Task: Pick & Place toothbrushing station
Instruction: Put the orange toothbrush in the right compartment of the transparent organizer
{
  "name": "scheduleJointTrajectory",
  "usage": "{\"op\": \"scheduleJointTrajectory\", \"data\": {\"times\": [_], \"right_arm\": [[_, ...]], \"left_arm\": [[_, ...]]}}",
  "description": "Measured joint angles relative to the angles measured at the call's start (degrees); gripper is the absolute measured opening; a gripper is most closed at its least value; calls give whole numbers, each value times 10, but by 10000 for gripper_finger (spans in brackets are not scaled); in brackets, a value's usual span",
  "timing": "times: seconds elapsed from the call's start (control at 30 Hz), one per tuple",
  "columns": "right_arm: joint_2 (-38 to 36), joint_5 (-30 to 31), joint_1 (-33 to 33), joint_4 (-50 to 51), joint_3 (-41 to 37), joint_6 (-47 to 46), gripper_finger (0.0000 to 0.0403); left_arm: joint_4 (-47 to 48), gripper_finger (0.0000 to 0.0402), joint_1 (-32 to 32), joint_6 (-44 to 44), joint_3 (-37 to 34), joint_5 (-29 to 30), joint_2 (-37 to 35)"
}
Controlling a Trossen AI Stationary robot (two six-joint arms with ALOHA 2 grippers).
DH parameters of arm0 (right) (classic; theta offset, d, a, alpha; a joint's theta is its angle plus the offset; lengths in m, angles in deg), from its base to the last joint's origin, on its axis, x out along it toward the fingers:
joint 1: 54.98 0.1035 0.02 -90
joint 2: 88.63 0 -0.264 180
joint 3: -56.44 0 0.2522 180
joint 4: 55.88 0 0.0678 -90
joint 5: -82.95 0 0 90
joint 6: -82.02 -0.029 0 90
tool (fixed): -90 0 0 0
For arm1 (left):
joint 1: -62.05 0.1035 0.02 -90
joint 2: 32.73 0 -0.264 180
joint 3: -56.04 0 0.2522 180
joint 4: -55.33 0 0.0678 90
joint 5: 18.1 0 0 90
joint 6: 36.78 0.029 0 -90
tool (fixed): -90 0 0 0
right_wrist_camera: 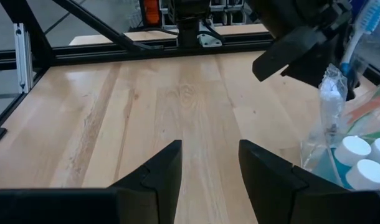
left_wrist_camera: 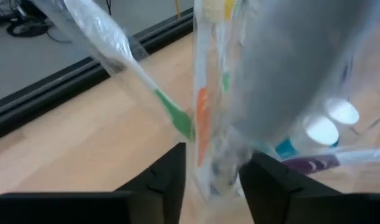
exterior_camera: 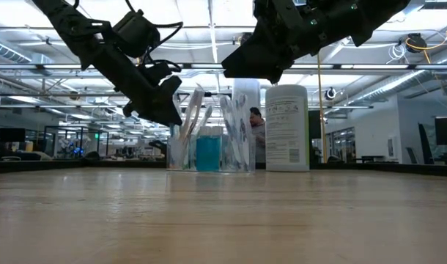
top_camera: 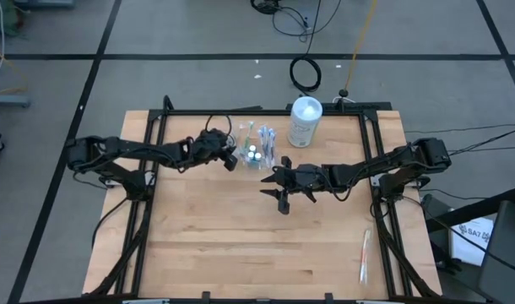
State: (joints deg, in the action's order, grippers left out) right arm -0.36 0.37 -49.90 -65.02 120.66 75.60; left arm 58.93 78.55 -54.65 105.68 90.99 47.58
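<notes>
one toothbrush (top_camera: 365, 255) shows only from above

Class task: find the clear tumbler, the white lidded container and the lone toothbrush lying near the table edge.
clear tumbler (exterior_camera: 209, 154), low view, on its front wall.
white lidded container (top_camera: 305, 123), high view, on its side below the lid.
lone toothbrush (top_camera: 365, 256), high view, mid-handle.

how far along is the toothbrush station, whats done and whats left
Done: several wrapped toothbrushes and small white-capped bottles of teal liquid already stand in the clear tumbler.

In hand: the left gripper sits open around one wrapped brush at the tumbler, apparently letting it go. The right gripper is open and empty, near the tumbler.

Left: one toothbrush lies near the table's front right corner.
</notes>
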Motion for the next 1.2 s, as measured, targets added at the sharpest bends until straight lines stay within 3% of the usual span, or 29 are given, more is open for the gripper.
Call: {"op": "scheduleJointTrajectory", "data": {"times": [0.2,0.4,0.6,0.77,1.0,1.2], "right_arm": [[0,0,0,0,0,0,151],[0,0,0,0,0,0,151],[0,0,0,-11,0,0,151],[0,0,0,-35,0,-27,150],[0,3,22,-60,0,-61,150],[0,62,70,-17,30,-61,142]], "left_arm": [[56,182,-1,-3,0,-1,-9],[122,188,-3,-7,0,-4,-62],[163,189,-29,-10,0,-76,-128],[169,189,-66,-24,0,-117,-171],[158,189,-119,-45,0,-116,-221],[159,189,-161,-55,0,-105,-222]]}}
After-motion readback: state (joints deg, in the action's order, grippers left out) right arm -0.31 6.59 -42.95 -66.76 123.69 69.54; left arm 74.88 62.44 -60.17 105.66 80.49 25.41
